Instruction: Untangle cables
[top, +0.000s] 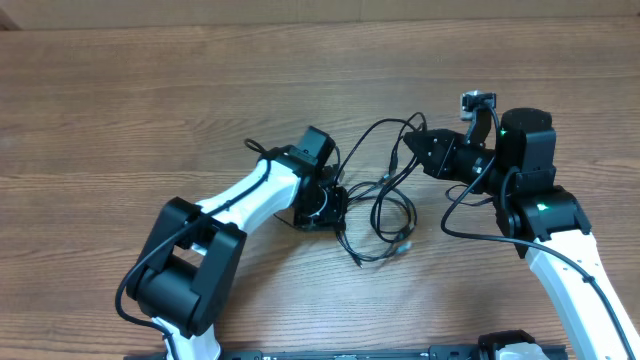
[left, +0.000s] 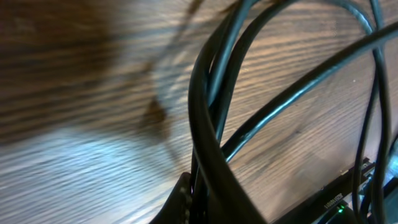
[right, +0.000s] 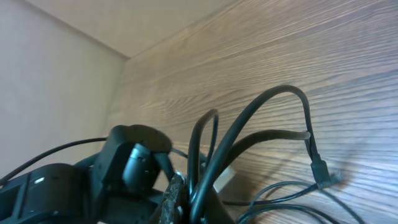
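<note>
Left gripper (top: 333, 205) is clenching low on the table. In its wrist view a thick bunch of the cables (top: 385, 212) is running down beside a ridged finger (left: 183, 198), so it looks to be grasping the tangle from its own side. Right gripper (top: 410, 142) is pinching tight from the other side. Several loops are rising out of its grip in its camera, and one plug end (right: 318, 169) is trailing beyond them. Between the two, the rest of the tangle is lying in loose loops on the wooden table (top: 120, 110), spilling toward the front edge.

Here's the danger: each clamp seems to be holding more than one strand. Pulling apart from here could cinch the knot instead of loosening it. That plug end could also snag in a loop, or a thin cord could slip free under tension.

Hard to read: the left wrist view is blurring up close and cutting off the fingertips. From overhead the left jaws are hiding under the wrist. How many cords there are, and which strand crosses which, I cannot tell.
</note>
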